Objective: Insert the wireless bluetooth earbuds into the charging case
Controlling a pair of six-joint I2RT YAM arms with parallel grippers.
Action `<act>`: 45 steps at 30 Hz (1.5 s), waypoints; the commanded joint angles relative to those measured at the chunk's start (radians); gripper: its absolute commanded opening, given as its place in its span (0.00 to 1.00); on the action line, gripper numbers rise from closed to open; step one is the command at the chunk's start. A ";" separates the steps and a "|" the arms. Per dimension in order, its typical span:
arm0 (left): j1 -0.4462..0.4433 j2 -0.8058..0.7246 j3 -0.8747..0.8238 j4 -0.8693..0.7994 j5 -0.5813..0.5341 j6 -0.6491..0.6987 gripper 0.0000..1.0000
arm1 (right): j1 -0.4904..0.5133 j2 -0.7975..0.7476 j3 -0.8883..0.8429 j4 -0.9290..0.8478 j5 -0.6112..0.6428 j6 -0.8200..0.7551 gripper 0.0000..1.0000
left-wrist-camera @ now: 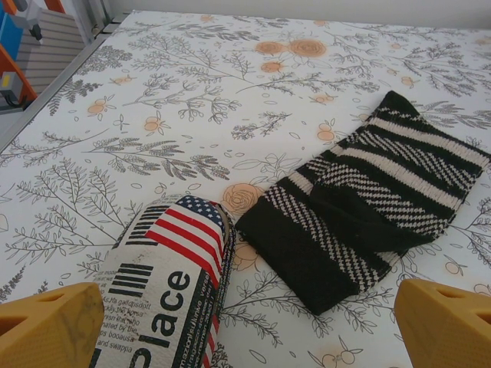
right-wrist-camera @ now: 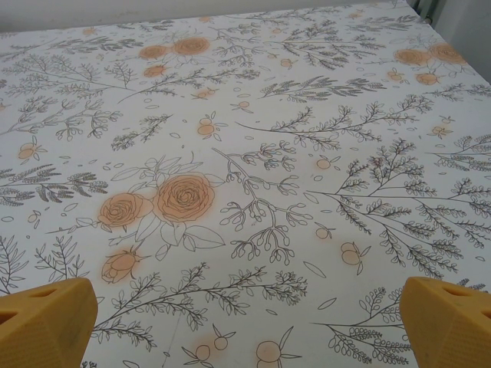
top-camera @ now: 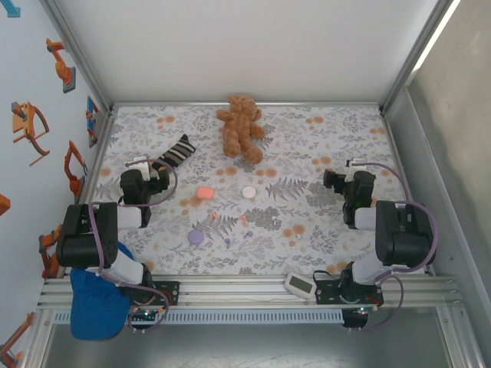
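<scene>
Here, near rail: a white device (top-camera: pixel 300 284) lies behind the right end effector (right-wrist-camera: pixel 245 326), by its base; a blue cloth (top-camera: pixel 96 303) hangs behind the left end effector (left-wrist-camera: pixel 245 330).
Earbuds: a tiny salmon-pink earbud (top-camera: pixel 214 216) and a second pink bud (top-camera: pixel 244 220) lie loose on the table (top-camera: pixel 322 238), to the right of the left end effector and back toward the bases, well apart from both arms.
Cases: the lilac case (top-camera: pixel 196 237) is near the buds; the salmon-pink case (top-camera: pixel 204 192) and white case (top-camera: pixel 248 192) lie between the end effectors. Whether any lid is open, I cannot tell.
Nearer arm: the left, by my judgement.
Long axis: buds too small to tell.
Left end effector: fingers spread wide, holding nothing, above a printed pouch (left-wrist-camera: pixel 169 291); a striped sock (left-wrist-camera: pixel 368 207) just ahead.
Right end effector: fingers spread wide, holding nothing, over bare floral mat.
Far: a teddy bear (top-camera: pixel 242 126), beyond both.
</scene>
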 commanded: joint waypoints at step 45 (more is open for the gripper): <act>-0.086 -0.960 0.101 -1.283 0.224 -0.603 0.96 | 0.643 0.041 0.761 -1.325 -0.346 -0.989 0.87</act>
